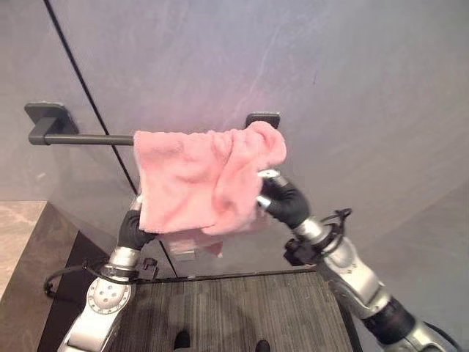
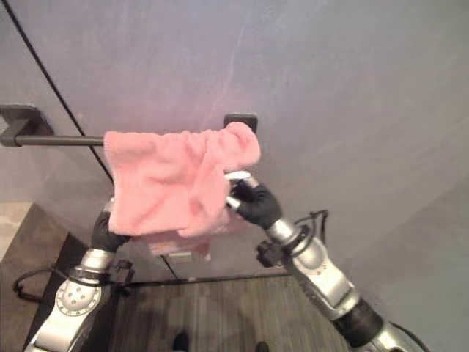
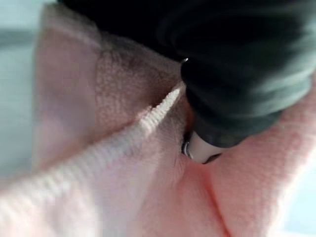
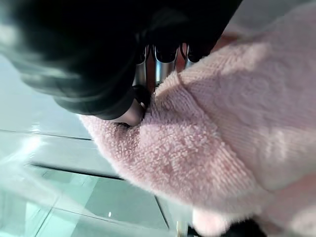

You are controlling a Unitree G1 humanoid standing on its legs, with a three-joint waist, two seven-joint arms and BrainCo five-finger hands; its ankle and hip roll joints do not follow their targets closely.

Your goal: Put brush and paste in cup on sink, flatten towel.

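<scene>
Since both hands are up at the pink towel (image 1: 205, 180) on the wall bar (image 1: 84, 138), this reads as the flatten-towel step, not the brush-and-paste part; no brush, paste, cup or sink shows from here, so can't judge that half. Towel hangs over the bar, bunched toward the bar's right mount (image 1: 262, 118), with folds crowding its right side; left part hangs flatter. Left hand (image 1: 134, 229) sits at the towel's lower left corner, fingers tucked behind the cloth, pinching it. In its wrist view one finger (image 3: 200, 148) presses into the pile, nothing more readable. Right hand (image 1: 282, 199) is at the towel's right edge; its wrist view shows fingers (image 4: 165, 66) curled into the cloth with the thumb against it, so I'd call that a grasp on the towel. Next move, my guess: pull the towel's front layer down with both hands, then smooth downward. Count: one towel, one bar, two wall mounts, two hands.
</scene>
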